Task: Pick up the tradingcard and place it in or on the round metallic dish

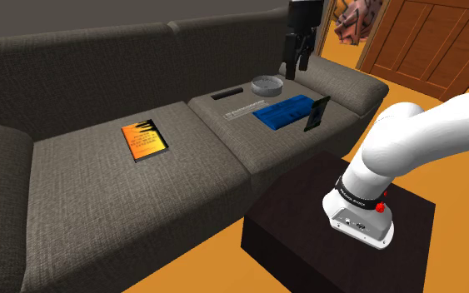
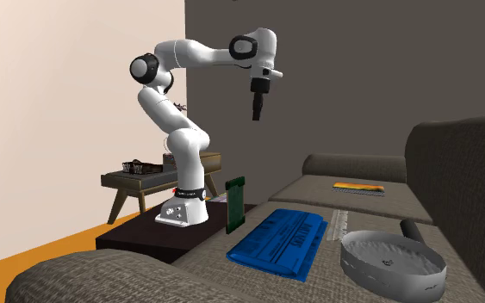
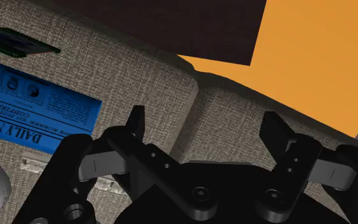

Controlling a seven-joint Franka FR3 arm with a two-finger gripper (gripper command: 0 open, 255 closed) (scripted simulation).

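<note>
The thin dark green card (image 1: 316, 112) stands upright at the edge of the sofa (image 1: 82, 166), apart from the round grey dish (image 1: 268, 84).

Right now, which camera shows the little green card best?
The second exterior view: the green card stands upright, face showing, beside the blue newspaper. In the shoulder view the card looks dark; in the wrist view it is a thin foreshortened strip.

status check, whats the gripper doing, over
gripper high over sofa, jaws open, empty. card upright at sofa edge, untouched. blue newspaper lies between card and dish.
</note>
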